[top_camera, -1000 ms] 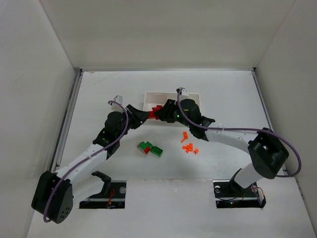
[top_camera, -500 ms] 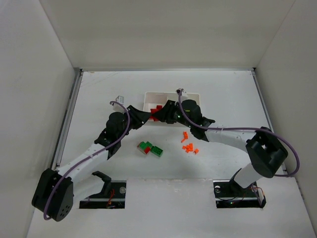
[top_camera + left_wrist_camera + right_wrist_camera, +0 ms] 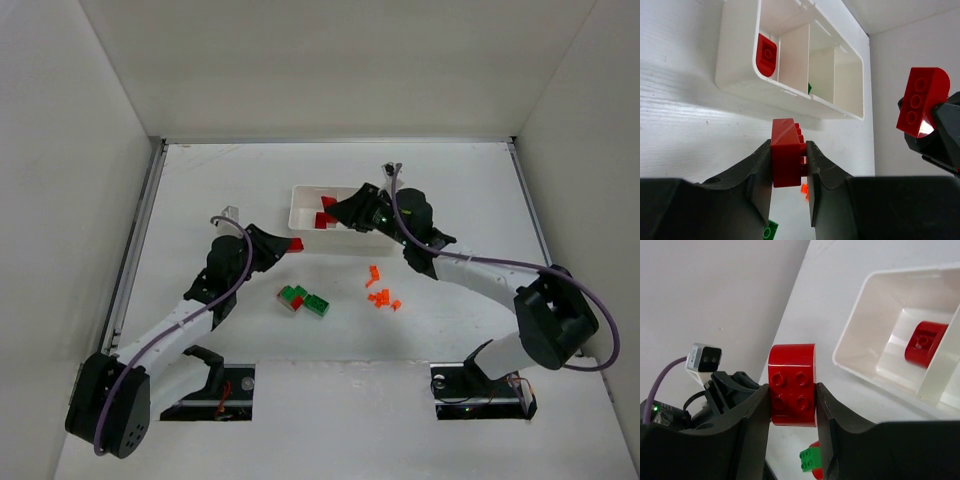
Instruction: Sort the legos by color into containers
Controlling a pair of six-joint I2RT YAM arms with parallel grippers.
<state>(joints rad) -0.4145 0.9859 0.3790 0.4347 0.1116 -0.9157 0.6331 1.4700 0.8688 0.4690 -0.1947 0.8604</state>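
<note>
My left gripper point(image 3: 291, 245) is shut on a red brick point(image 3: 786, 159) and holds it above the table, in front of the white three-compartment tray point(image 3: 737, 75). My right gripper point(image 3: 337, 207) is shut on a rounded red brick point(image 3: 792, 382) and holds it above the tray's left end point(image 3: 298, 208). It also shows at the right of the left wrist view point(image 3: 917, 102). One red brick point(image 3: 766, 52) lies in the tray's left compartment. Green bricks point(image 3: 312, 301) with a red one lie on the table. Tiny orange pieces point(image 3: 380, 296) lie to their right.
The right arm point(image 3: 440, 255) covers most of the tray in the top view. A bit of green point(image 3: 809, 88) shows in the middle compartment. White walls enclose the table on three sides. The left arm point(image 3: 710, 390) fills the lower left of the right wrist view.
The two grippers were together on red bricks in front of the tray. They have moved apart: left back toward the near left, right up over the tray, each with a red brick.
</note>
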